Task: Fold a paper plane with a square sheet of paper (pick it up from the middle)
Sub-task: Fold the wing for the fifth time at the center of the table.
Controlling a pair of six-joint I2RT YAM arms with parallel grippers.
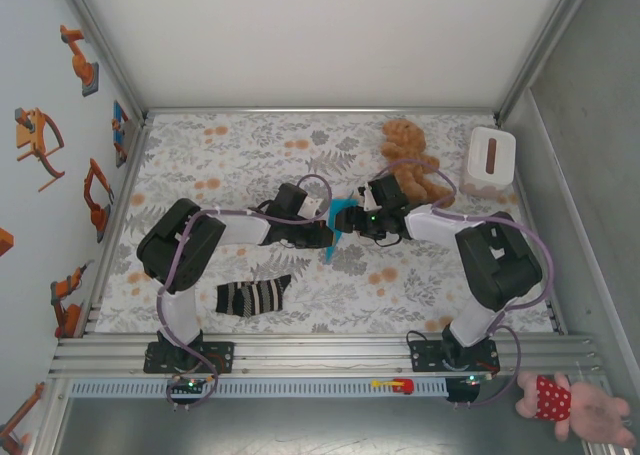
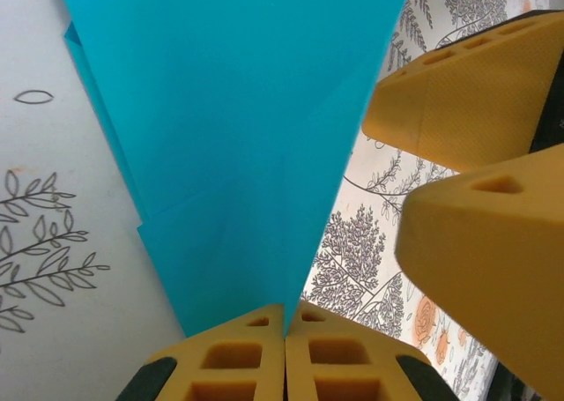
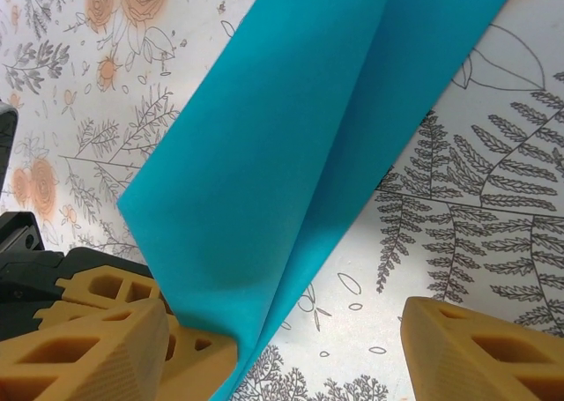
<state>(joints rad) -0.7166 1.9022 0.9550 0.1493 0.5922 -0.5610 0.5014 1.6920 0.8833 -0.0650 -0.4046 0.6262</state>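
The turquoise sheet of paper (image 1: 341,227) is folded into a narrow pointed paper plane with a centre crease, held up off the floral cloth at the table's middle. My left gripper (image 1: 325,231) is shut on it, and the paper (image 2: 238,137) rises out of the seam between the closed yellow fingers (image 2: 238,357). My right gripper (image 1: 362,221) faces it from the right and stands open. In the right wrist view the paper (image 3: 300,154) hangs in front of the right gripper (image 3: 286,323), close to its left finger (image 3: 88,357). Its right finger (image 3: 480,352) is well apart from the paper.
A black-and-white striped sock (image 1: 253,297) lies near the left arm's base. A brown teddy bear (image 1: 408,160) and a white box (image 1: 490,160) sit at the back right. A pink stuffed toy (image 1: 565,400) lies beyond the front rail.
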